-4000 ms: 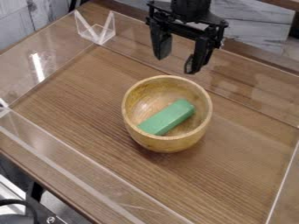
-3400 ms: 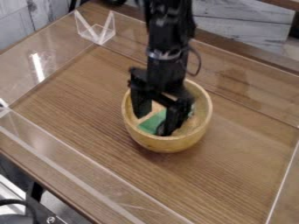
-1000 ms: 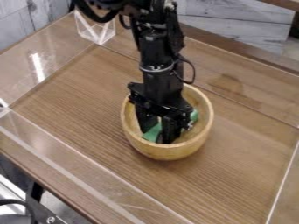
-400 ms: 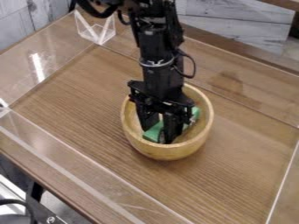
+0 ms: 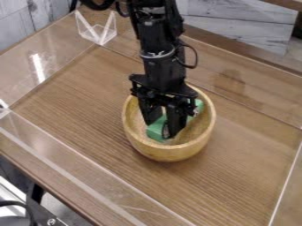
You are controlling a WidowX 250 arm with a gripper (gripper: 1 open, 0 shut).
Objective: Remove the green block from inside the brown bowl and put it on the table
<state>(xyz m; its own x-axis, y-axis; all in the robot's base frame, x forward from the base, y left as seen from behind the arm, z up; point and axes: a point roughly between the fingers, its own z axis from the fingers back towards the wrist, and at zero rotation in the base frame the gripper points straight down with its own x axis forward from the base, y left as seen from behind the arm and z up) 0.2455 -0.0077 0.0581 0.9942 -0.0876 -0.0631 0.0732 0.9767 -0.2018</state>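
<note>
The brown bowl (image 5: 141, 144) sits on the table (image 5: 71, 97) near the middle. My gripper (image 5: 167, 131) points down into it, its black fingers (image 5: 151, 113) shut on the green block (image 5: 158, 129), which shows between and beside them. Another green part of the block (image 5: 200, 107) shows at the right of the fingers near the bowl's rim. Whether the block still touches the bowl's floor is hidden by the fingers.
Clear low walls (image 5: 48, 53) run along the table's edges, with a clear folded corner piece (image 5: 94, 26) at the back left. Bare wood lies left (image 5: 83, 88) and right (image 5: 253, 132) of the bowl.
Over the last four seconds the gripper came down from above the bowl into it and shut on the green block. In the last second the arm has risen a little.
</note>
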